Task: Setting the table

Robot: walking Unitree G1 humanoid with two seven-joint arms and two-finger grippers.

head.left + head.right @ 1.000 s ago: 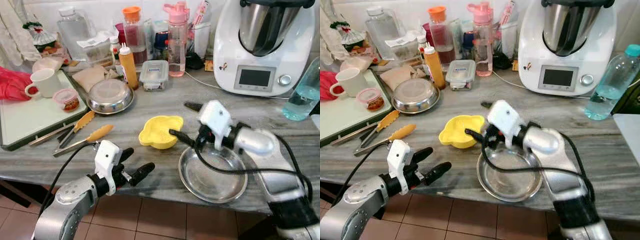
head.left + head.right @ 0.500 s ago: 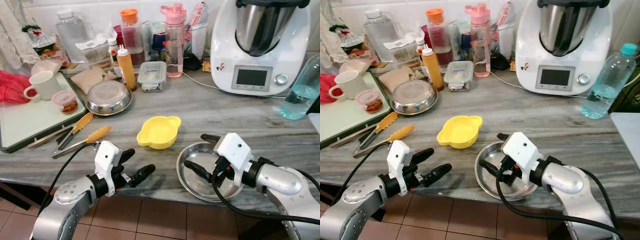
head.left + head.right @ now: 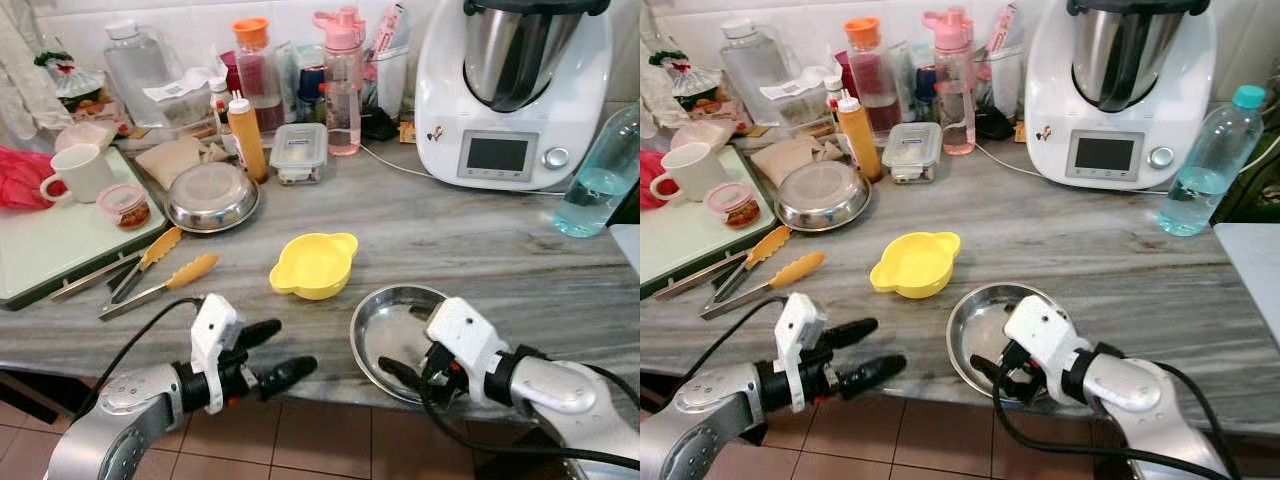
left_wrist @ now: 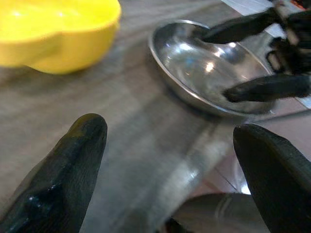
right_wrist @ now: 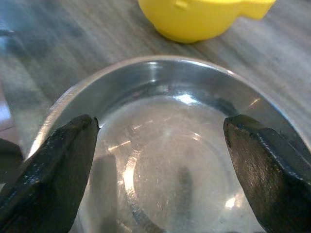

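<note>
Round shallow steel plate (image 3: 398, 325) sits at the front edge of our grey marble counter (image 3: 480, 235), yellow lobed plastic bowl (image 3: 313, 265) just beside it. Our right gripper (image 3: 412, 368) spread wide over the plate's near rim, grasping nothing. Left gripper (image 3: 268, 352) spread apart, empty, above the counter near its front edge.

You get bright, even light in both eye views, sharp across the counter (image 3: 480, 240), with only soft shadows. Glare spots sit in the steel plate (image 5: 170, 145). In both wrist views the black fingers (image 4: 63, 179) are fairly sharp up close.
</note>
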